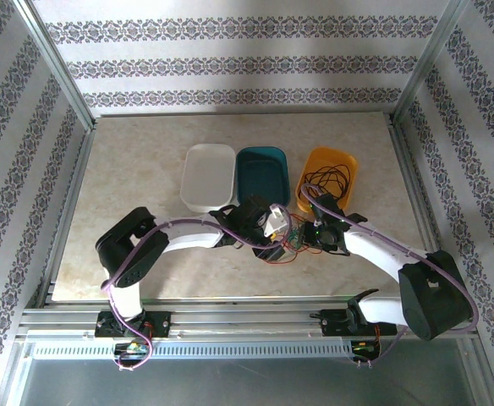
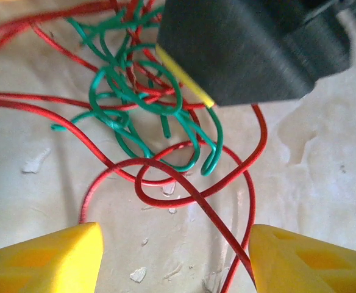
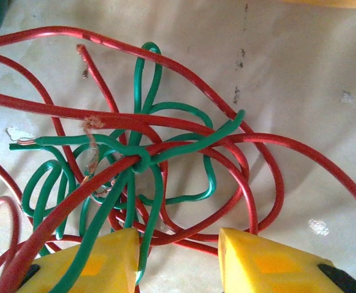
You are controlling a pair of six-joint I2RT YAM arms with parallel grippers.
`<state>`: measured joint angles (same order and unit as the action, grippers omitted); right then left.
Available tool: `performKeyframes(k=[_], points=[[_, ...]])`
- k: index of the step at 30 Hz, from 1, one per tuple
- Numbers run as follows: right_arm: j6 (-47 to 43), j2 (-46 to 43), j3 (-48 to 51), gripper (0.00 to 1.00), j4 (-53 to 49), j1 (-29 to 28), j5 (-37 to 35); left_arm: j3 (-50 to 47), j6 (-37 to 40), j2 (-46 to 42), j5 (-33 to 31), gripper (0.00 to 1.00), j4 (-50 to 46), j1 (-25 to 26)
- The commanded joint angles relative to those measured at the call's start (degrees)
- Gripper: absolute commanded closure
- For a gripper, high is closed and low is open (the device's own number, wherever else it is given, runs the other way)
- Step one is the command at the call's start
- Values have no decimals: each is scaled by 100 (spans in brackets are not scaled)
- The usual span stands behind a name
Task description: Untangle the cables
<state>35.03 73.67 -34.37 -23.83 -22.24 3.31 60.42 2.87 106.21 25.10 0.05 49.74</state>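
Red and green springy wire tangle (image 3: 140,162); left gripper (image 2: 175,244) spread wide, likely to catch a red loop (image 2: 193,196); right gripper (image 3: 178,244) half-parted astride it, pinching nothing

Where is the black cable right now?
In the top view, the black cable lies coiled inside the orange tray, the rightmost tray, immediately right of the teal tray.

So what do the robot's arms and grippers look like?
The left arm and right arm have white links and bulky black joints, each with a thin purple cable running along it. The left gripper and right gripper have yellow wedge-shaped fingers on black bodies.
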Motion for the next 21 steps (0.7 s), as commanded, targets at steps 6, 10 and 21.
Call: performKeyframes(k=[6, 10, 21], points=[[146, -32, 97, 62, -51, 44, -154, 223, -98, 389, -81, 49, 9, -43], [169, -136, 114, 63, -67, 44, -219, 75, -273, 398, -210, 68, 338, -43], [285, -383, 192, 63, -78, 111, -370, -996, -713, -1308, -1797, 98, 1366, -51]])
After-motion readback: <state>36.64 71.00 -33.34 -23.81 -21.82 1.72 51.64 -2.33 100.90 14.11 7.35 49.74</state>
